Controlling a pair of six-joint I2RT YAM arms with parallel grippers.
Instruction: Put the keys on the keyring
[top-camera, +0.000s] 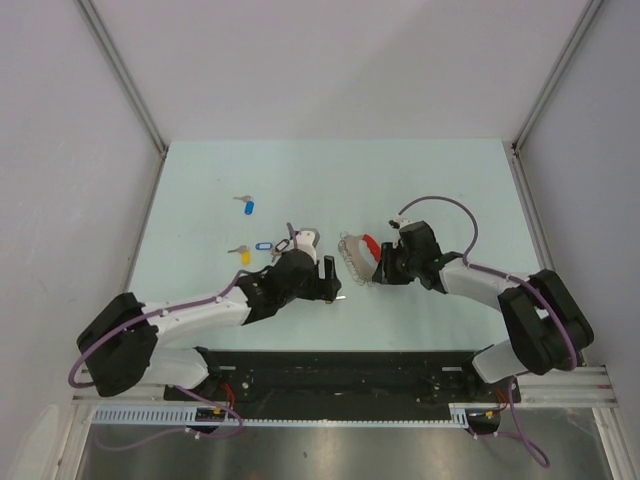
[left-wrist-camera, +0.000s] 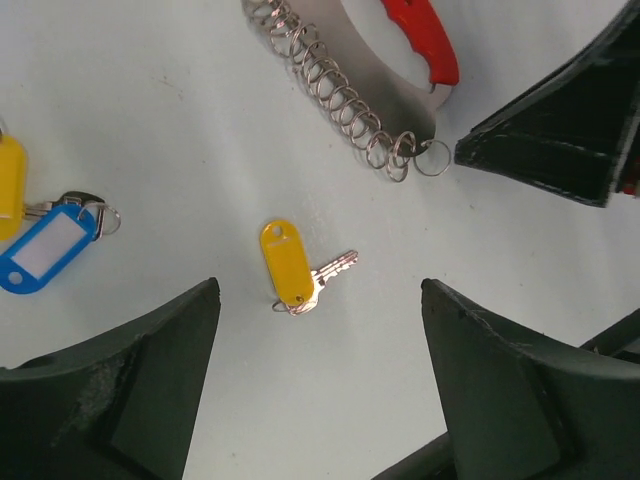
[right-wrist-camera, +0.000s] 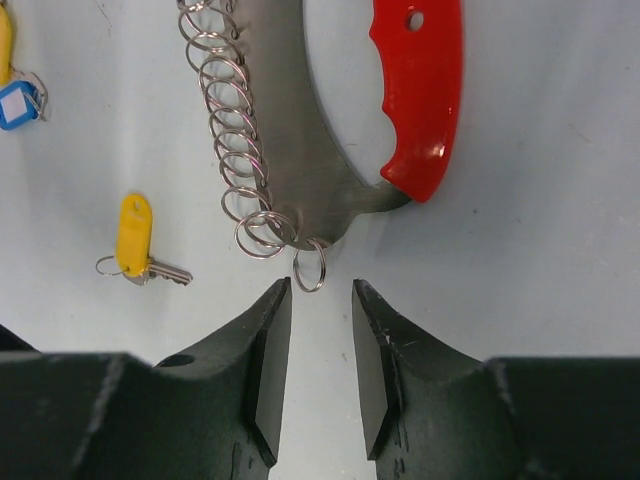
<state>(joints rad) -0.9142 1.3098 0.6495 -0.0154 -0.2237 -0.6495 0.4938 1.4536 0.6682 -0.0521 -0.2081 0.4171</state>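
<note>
**Top view**
- Keyring (top-camera: 357, 250): flat on table (top-camera: 200, 190), red grip at its far-right side.
- L pincer (top-camera: 330, 283): just near-left of keyring.
- R pincer (top-camera: 372, 268): at keyring's near end.
- Spare keys (top-camera: 262, 245): loose cluster, left of keyring. One blue key (top-camera: 248, 206) sits farther off, far-left.

**L wrist view**
- My L fingers (left-wrist-camera: 150, 380) stand wide apart with nothing gripped.
- Yellow key (left-wrist-camera: 290, 265): flat on table in the gap between them, touching neither, near side of keyring's coil (left-wrist-camera: 335, 95).
- Blue-tag key (left-wrist-camera: 45, 250): well left of keyring.

**R wrist view**
- My R fingers (right-wrist-camera: 268, 360) have a narrow gap, not clamped, nothing in it.
- End ring (right-wrist-camera: 311, 268): last loop of coil, just ahead of that gap, apart from both pads.
- Yellow key lies left of end ring.

**Step (my read)**
- Yellow key is off the keyring, so threading hasn't begun.
- R looks lined up to nip the end ring and steady it.

**Next needs**
- R: pinch the end ring w/o shoving the coil.
- L: drop on the yellow tag, lift, and bring the key's small loop to the ring's split.
- Tiny parts, so alignment must be fine.
</note>
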